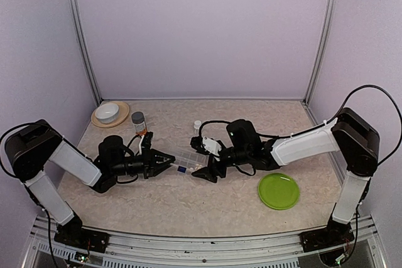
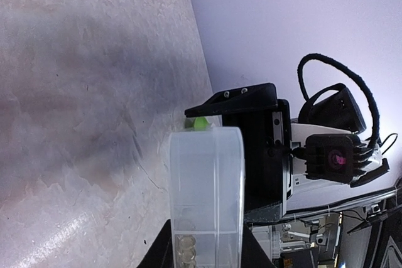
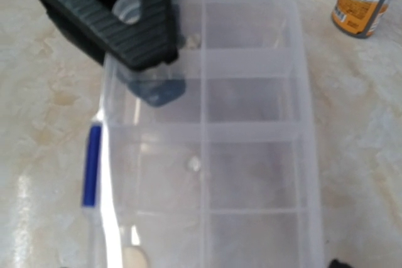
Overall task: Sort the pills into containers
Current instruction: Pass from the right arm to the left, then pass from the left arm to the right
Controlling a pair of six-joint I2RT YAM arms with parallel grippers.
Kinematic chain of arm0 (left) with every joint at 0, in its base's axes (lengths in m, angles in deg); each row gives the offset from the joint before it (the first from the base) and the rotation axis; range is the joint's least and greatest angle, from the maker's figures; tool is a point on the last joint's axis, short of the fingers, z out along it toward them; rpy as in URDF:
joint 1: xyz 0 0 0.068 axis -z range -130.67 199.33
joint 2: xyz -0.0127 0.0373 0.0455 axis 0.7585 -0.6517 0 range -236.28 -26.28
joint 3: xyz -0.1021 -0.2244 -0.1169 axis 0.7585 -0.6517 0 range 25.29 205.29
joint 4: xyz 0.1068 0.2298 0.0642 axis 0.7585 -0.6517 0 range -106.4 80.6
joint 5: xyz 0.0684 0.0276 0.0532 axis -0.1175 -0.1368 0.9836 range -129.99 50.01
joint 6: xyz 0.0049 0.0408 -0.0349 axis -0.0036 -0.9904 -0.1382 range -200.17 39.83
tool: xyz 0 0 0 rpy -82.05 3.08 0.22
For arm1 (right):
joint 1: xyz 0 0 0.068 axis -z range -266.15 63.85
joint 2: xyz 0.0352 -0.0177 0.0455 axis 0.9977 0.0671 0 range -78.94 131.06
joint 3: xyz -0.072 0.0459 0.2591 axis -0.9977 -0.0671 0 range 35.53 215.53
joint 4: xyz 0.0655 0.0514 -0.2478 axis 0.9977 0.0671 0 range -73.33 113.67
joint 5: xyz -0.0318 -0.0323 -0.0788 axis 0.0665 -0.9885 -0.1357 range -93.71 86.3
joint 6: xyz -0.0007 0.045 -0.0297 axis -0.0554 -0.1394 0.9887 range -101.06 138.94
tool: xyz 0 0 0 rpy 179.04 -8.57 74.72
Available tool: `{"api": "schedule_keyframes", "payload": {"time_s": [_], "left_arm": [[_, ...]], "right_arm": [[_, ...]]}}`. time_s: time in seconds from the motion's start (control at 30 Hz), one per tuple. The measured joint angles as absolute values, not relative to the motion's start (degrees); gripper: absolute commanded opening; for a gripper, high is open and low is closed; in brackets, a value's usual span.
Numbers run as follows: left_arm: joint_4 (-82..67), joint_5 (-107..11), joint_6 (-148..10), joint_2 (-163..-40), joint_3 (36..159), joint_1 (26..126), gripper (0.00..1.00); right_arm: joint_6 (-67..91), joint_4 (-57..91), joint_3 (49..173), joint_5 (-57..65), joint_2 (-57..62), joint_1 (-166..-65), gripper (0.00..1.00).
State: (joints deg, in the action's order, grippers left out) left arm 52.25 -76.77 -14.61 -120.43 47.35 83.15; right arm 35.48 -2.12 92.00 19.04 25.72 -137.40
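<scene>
Box [image 1: 186, 157] sits mid-table, a bit left of centre in the top view, with the blue mark [image 1: 181, 169] on its lower long edge. Left gripper [image 1: 167, 160] points at it from the left. In the left wrist view its fingers [image 2: 160, 255] sit against both sides of the box end at the bottom of frame, so it's pinching the box as far as I can see.

Right gripper [image 1: 203, 171] is at the box's lower right, jaws spread wide, nothing held. In its wrist view one ribbed finger [image 3: 119, 29] of the left gripper hangs over the upper-left compartments, and the right gripper's own fingers are only slivers at the bottom edge.

Pills [image 3: 193, 164]: one whitish speck in a middle-left compartment, one higher up by the fingertip, and a bigger cream one at the bottom edge. There's a blurred dark patch under the finger, can't tell what.

Around:
- Grey-capped bottle [image 1: 139, 122]: upper left of the box, near the left wrist.
- Small white bottle [image 1: 198, 125]: just above the right wrist.
- Bowl [image 1: 107, 112]: on a tan plate [image 1: 124, 110], upper left of the table.
- Green plate [image 1: 278, 191]: lower right, well apart from the rest.

Room: both grippers crowd the box from either end. There is open table [image 1: 176, 208] toward the bottom of frame and at upper right. The side walls are near both elbows.
</scene>
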Motion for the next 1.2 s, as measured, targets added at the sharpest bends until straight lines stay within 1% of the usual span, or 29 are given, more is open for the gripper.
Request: {"api": "schedule_keyframes", "payload": {"time_s": [0.13,0.23,0.43,0.7,0.97,1.2], "left_arm": [[52.9,-76.9,-14.6,-120.4,46.8,83.1,0.27],[53.1,-77.0,-14.6,-120.3,46.7,83.0,0.27],[53.1,-77.5,-15.3,-118.7,46.5,82.7,0.27],[53.1,-79.6,-17.9,-116.3,46.5,82.7,0.27],[53.8,-80.7,-18.0,-115.8,46.4,82.7,0.27],[55.7,-81.4,-17.8,-115.8,46.4,83.2,0.27]], "right_arm": [[34.2,-0.5,92.0,20.5,25.3,-137.4,0.93],[32.3,0.9,92.2,22.8,24.1,-136.8,1.00],[23.3,3.4,94.9,30.3,22.1,-133.2,1.00],[5.5,3.4,94.6,41.4,21.0,-125.0,0.97],[-10.4,-6.3,88.6,49.3,20.7,-124.8,0.91],[-17.8,-13.7,87.7,51.7,21.9,-126.3,0.88]]}}
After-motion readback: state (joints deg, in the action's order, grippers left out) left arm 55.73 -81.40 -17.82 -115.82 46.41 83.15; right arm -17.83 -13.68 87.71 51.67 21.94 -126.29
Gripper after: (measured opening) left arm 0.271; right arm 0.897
